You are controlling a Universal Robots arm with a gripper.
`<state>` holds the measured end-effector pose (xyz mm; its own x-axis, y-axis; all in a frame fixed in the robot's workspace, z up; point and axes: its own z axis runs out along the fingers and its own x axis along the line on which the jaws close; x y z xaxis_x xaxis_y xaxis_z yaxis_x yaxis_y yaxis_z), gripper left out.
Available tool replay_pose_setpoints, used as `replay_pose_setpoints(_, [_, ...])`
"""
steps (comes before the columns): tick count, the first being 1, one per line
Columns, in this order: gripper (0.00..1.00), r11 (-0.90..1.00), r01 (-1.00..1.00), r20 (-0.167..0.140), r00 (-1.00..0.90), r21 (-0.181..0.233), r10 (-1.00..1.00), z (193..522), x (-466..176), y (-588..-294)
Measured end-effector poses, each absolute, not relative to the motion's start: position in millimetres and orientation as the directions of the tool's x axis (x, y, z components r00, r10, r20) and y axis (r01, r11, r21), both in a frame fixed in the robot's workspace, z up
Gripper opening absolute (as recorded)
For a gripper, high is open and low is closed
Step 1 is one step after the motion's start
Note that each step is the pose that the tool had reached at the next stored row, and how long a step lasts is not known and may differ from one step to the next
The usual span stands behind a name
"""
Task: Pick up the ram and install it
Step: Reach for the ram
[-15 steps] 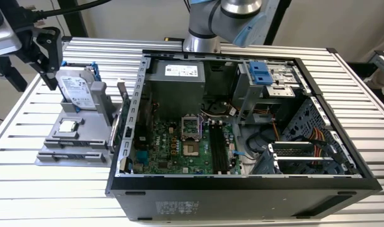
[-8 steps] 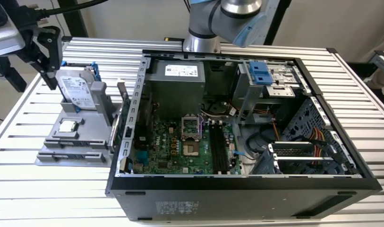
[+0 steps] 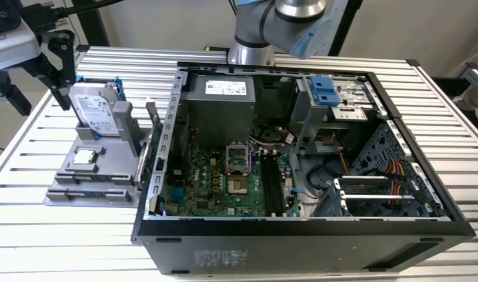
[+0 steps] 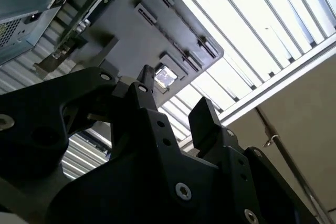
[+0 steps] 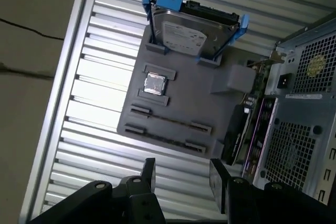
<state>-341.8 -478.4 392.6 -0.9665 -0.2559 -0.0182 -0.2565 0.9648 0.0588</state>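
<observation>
table (image 3: 66,241): ribbed alu top, open PC case (image 3: 301,232) on it; grey parts tray (image 3: 105,167) just beside case, on exterior view's left.
gripper (image 3: 44,106): you had it hanging above tray's far end, near hard drive (image 3: 93,111). Fingers (image 5: 149,174) stood apart, nothing btwn them in both wrist views.
ram (image 5: 247,124): prob. the thin sticks in the two long slotted holders at tray's near end.
ram vs gripper: ram lay toward the case from your gripper, i.e. to exterior view's right.
ram axis: ran roughly square to case wall, left-to-right in exterior view. Finger gap seemed set roughly along it.
slots (image 3: 271,185): black mobo slots looked empty, so ram judged not yet picked or installed.
</observation>
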Motion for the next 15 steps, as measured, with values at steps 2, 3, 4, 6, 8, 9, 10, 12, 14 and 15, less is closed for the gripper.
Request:
replay_pose_setpoints(2, [1.0, 0.955, -0.29, -0.018, -0.957, 0.059, -0.29, 392.6, -341.8, -478.4])
replay_pose_setpoints(3, [1.0, 0.95, -0.308, -0.018, -0.952, 0.059, -0.307, 392.6, -341.8, -478.4])
replay_pose_setpoints(4, [1.0, 0.944, -0.325, -0.018, -0.946, 0.059, -0.324, 392.6, -341.8, -478.4])
replay_pose_setpoints(6, [1.0, 0.932, -0.358, -0.018, -0.934, 0.059, -0.358, 392.6, -341.8, -478.4])
replay_pose_setpoints(8, [1.0, 0.918, -0.392, -0.018, -0.92, 0.059, -0.392, 392.6, -341.8, -478.4])
replay_pose_setpoints(9, [1.0, 0.912, -0.407, -0.018, -0.913, 0.059, -0.407, 392.6, -341.8, -478.4])
replay_pose_setpoints(10, [1.0, 0.905, -0.421, -0.018, -0.907, 0.059, -0.421, 392.6, -341.8, -478.4])
replay_pose_setpoints(12, [1.0, 0.892, -0.447, -0.018, -0.894, 0.059, -0.447, 392.6, -341.8, -478.3])
replay_pose_setpoints(14, [1.0, 0.879, -0.474, -0.018, -0.88, 0.059, -0.474, 392.6, -341.8, -478.2])
replay_pose_setpoints(15, [1.0, 0.871, -0.487, -0.018, -0.873, 0.059, -0.487, 392.7, -341.8, -478.1])
